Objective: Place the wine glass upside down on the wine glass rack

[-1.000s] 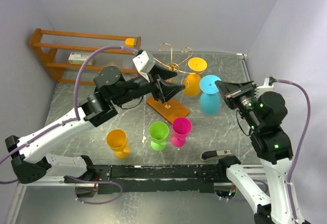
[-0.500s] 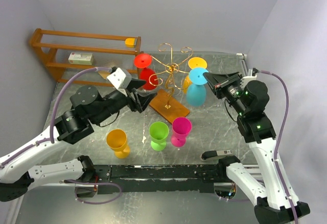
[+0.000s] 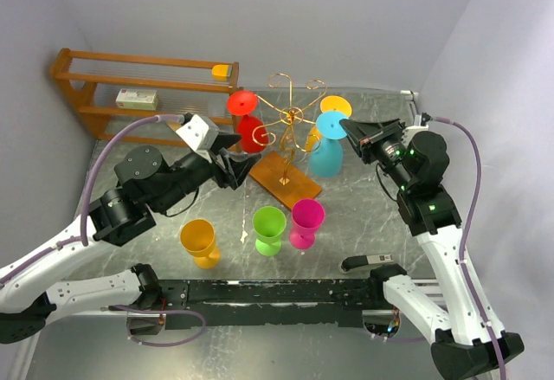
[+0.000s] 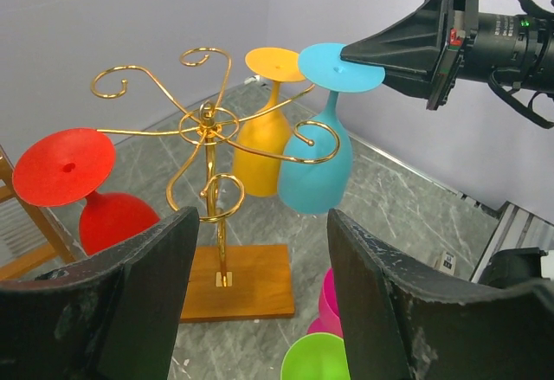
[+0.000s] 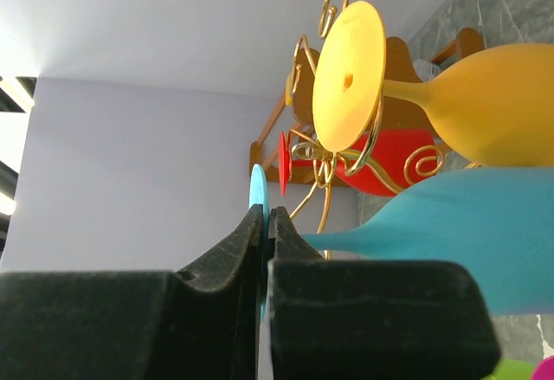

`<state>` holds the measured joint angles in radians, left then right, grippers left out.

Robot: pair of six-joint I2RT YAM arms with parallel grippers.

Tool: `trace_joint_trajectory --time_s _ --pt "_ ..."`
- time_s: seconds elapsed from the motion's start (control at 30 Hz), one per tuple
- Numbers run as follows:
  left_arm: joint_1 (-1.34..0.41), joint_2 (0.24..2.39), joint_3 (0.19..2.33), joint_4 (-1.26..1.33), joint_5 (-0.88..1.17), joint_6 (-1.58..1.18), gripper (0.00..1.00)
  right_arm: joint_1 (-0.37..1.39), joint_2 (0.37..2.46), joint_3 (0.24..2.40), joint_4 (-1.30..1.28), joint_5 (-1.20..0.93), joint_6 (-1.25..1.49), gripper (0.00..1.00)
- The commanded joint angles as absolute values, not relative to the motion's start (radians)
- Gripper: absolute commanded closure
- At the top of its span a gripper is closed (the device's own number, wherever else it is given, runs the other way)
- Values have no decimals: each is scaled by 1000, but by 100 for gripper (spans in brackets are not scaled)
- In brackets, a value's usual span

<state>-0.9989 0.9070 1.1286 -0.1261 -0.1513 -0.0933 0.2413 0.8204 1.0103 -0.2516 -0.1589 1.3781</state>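
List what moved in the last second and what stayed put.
The left gripper, open, pulled back toward the near left, uncovering the red glass hanging on the rack. The right gripper, shut on the foot of the blue glass, carried it left to the rack's arms. The hanging orange glass and the upright yellow glass, green glass and pink glass stayed put.
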Motion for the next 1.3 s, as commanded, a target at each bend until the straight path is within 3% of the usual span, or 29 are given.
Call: trace_joint_trajectory --time_s 0.0,0.5,1.27 --pt "-1005 916 1147 -144 -174 -81 29 263 822 1006 -207 -161 1396 100" --pt "-1005 926 1139 -137 -203 -90 28 487 891 1025 -181 48 1325 100" --pt "-1005 932 1189 -171 -207 -94 28 518 940 1024 -66 -169 1260 100"
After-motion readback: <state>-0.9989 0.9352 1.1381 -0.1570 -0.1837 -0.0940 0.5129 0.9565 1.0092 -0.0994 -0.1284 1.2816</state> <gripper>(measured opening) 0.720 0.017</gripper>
